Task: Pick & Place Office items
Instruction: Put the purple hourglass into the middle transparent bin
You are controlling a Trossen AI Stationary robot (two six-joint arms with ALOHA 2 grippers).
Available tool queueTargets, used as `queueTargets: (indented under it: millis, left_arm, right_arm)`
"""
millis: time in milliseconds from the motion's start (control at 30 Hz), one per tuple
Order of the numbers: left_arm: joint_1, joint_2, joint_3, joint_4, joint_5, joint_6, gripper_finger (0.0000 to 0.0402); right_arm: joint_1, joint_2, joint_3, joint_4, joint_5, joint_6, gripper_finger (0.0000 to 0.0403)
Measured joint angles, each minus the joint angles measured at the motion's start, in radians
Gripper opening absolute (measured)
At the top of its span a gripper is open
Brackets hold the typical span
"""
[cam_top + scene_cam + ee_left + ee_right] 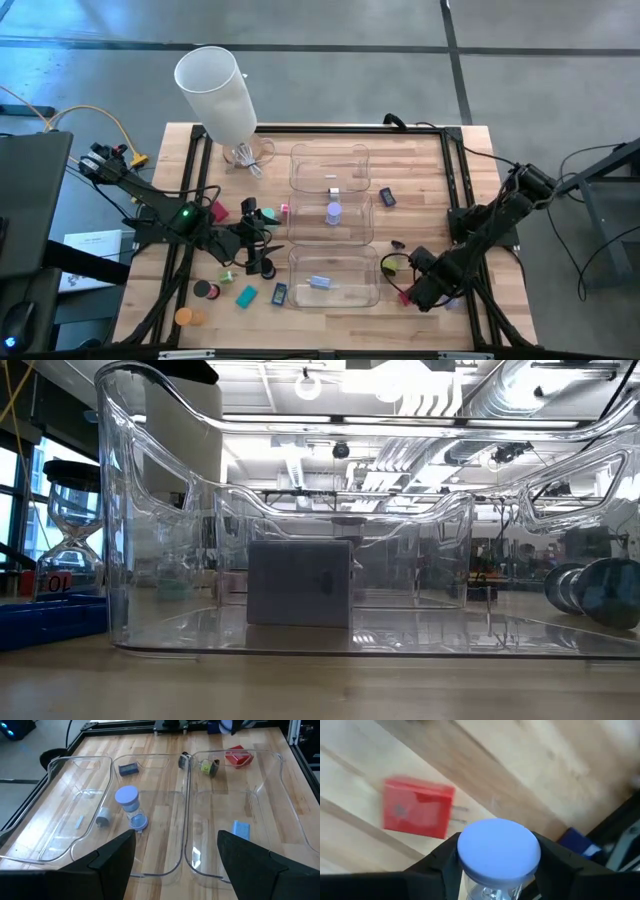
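Observation:
My right gripper [418, 288] hangs near the table's front right, pointing down, shut on a small sand timer with a blue cap [498, 851]. Below it a red block with two prongs [417, 807] lies on the wood. My left gripper [175, 840] stands open and holds nothing, left of the three clear trays [330, 215], facing across them. A lilac-capped timer [131, 807] stands in the middle tray. A flat blue piece [241, 829] lies in the near tray. Several small coloured pieces [246, 296] lie on the table at the front left. My right gripper pinches the sand timer between its two fingers [547, 862], one on each side just below the blue top cap [470, 862]. The fingers come from above and lie along the timer, which stands upright in the hold. The cap and the gripper hide its lower end.
A big white cylinder shade [215, 85] stands at the far left corner. A dark flat piece [387, 197] and a yellow-green ring [393, 263] lie right of the trays. Black frame rails [455, 170] run along the table's edges. A grey block [300, 582] sits in the near tray.

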Motion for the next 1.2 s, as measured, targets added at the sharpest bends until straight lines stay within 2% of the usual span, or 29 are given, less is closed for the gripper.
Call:
queueTargets:
  millis: [233,500,667,867,1033,1200]
  left_arm:
    - [0.0,0.0,0.0,-0.001,0.0,0.0,0.0271]
    - [-0.001,0.0,0.0,-0.001,0.046,-0.009,0.0271]
    - [0.0,0.009,0.0,0.003,0.047,-0.02,0.0271]
    - [0.0,0.072,0.0,0.061,0.038,0.009,0.0271]
    - [0.0,0.165,0.0,0.256,0.037,0.143,0.0271]
    - [0.0,0.248,0.0,0.502,0.023,0.286,0.0271]
  right_arm:
    - [-0.003,-0.002,0.199,-0.129,0.237,-0.046,0.0183]
    - [-0.061,-0.002,0.277,-0.05,0.525,-0.255,0.0183]
    - [-0.114,-0.002,0.277,0.118,0.66,-0.495,0.0183]
    - [-0.172,-0.002,0.277,0.433,0.778,-0.869,0.0183]
    - [-0.191,-0.002,0.277,0.751,0.808,-1.197,0.0183]
    - [-0.188,-0.002,0.278,1.007,0.807,-1.449,0.0183]
